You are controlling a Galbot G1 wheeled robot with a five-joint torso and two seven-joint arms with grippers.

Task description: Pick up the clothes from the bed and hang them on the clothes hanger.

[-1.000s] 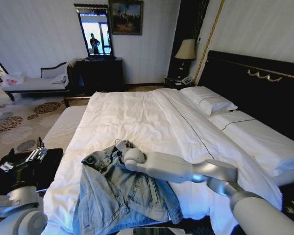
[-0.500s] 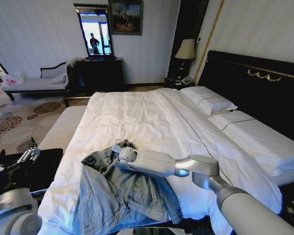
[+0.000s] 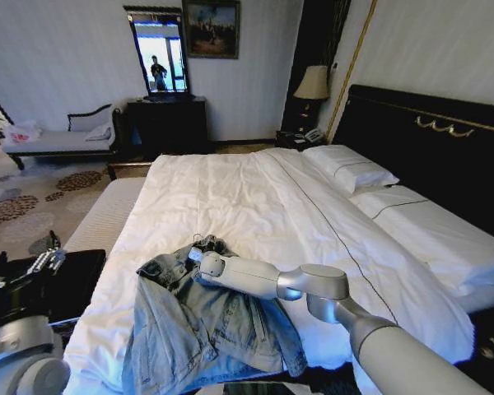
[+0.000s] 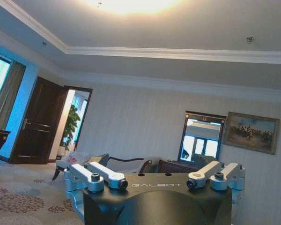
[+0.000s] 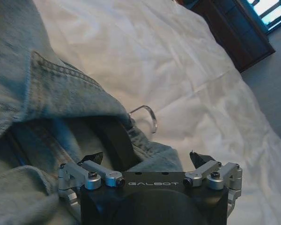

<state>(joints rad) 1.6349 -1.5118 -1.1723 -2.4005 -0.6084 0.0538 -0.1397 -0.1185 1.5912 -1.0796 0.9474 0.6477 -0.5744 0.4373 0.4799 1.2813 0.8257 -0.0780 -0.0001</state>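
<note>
A denim jacket (image 3: 206, 321) is spread on the near part of the bed (image 3: 255, 197), close to the foot edge on the robot's left side, collar pointing toward the far side of the bed. The right arm is stretched across the jacket from the right, and the right gripper (image 3: 196, 249) is set down at the collar. In the right wrist view the gripper (image 5: 147, 159) is seen with its jaws apart, 1 dark fingertip (image 5: 92, 158) on each side of the collar fold, nothing clamped between them. A black band of the clothes hanger (image 5: 116, 143) is seen inside the collar of the jacket (image 5: 47, 89), and its thin metal hook (image 5: 147, 115) sticks out from the neck opening and lies on the white sheet (image 5: 168, 61). The hanger's shoulders are hidden by the denim.

The left gripper (image 3: 48, 257) is held low at the robot's left, beside the bed, above a dark surface (image 3: 78, 276). In the left wrist view it (image 4: 154, 180) is pointed up toward the room's far wall; its fingers are open.
</note>
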